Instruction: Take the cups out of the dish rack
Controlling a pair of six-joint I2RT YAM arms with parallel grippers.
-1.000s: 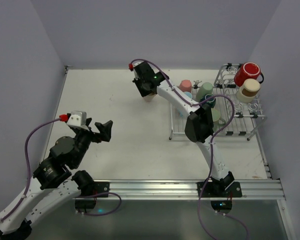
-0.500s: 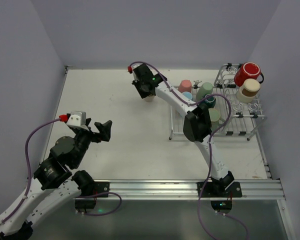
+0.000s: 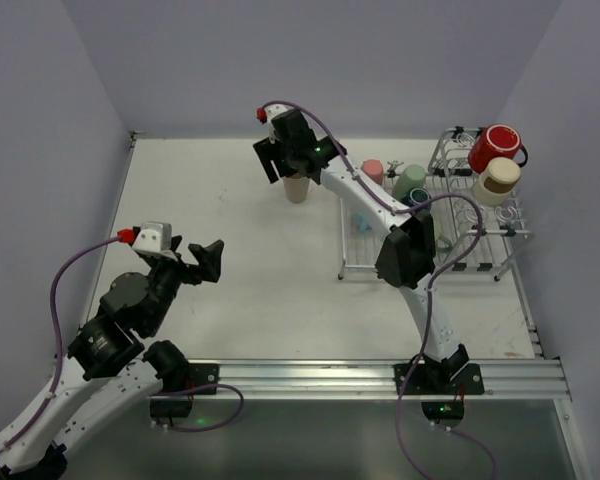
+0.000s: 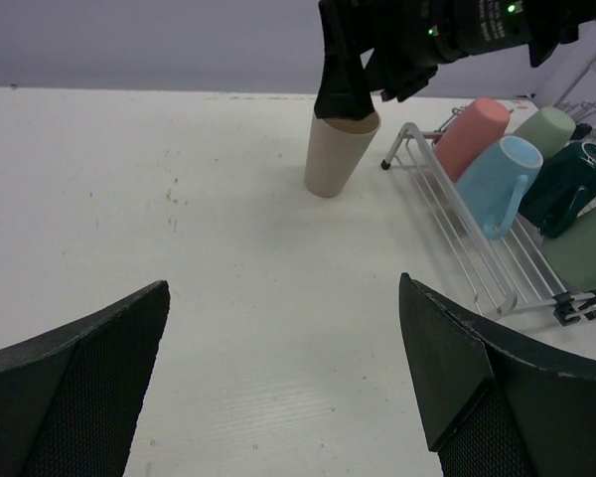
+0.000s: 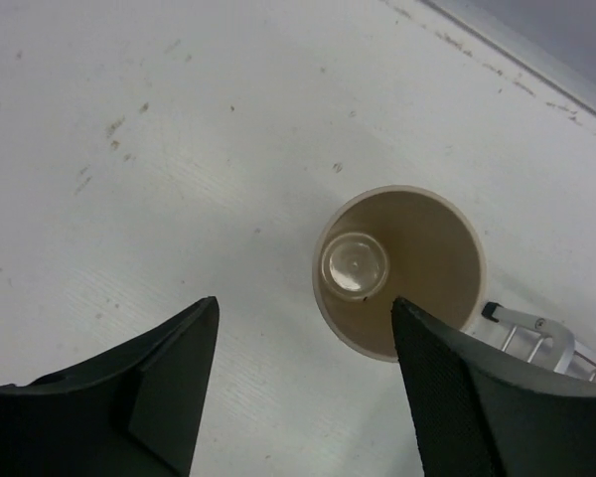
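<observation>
Beige tumbler stands upright, apparently empty, left of the dish rack holding other cups, beneath the released right gripper; left gripper gapes wide.

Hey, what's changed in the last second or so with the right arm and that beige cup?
The right gripper opened, let go of the beige cup and lifted off it. The cup now stands upright on the table, left of the dish rack. The left gripper, open, the rack and the other cups stayed put.
</observation>
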